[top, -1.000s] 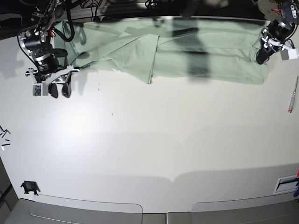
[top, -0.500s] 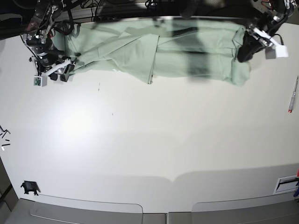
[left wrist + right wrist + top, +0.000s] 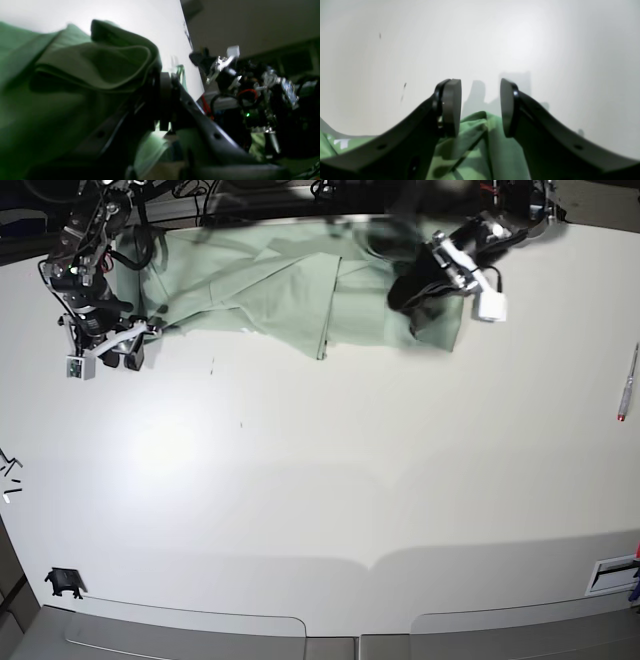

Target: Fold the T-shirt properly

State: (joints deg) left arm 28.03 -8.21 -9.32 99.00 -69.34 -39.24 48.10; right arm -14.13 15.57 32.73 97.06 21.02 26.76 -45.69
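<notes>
- The left gripper [image 3: 408,292], a black two-fingered claw with a white block at its wrist, is pinched on a bunched fold of the large pale mint-green short-sleeved cloth T-shirt [image 3: 300,280]; the left wrist view shows layered cloth clamped at the fingers [image 3: 160,97]
- It holds the cloth raised over the shirt's middle near the far edge of the white table [image 3: 330,480], which I judge serves to carry one end of the shirt over the rest for a lengthwise fold
- The right gripper [image 3: 125,355], a black claw with a small white tag beside it, has its fingers spread with nothing between them; the right wrist view shows the pads [image 3: 450,107] apart above a green corner of cloth [image 3: 480,140]
- It hovers at the shirt's end near the far left corner of the table, probably to pin or grasp that end while the other side comes across
- Compared with half a second ago, the left gripper has travelled from near the far right corner toward the middle, dragging the cloth with it, so the shirt now covers a shorter stretch along the far edge
- The right gripper has barely shifted, and a red-tipped pen [image 3: 628,381] lies unchanged at the right edge
</notes>
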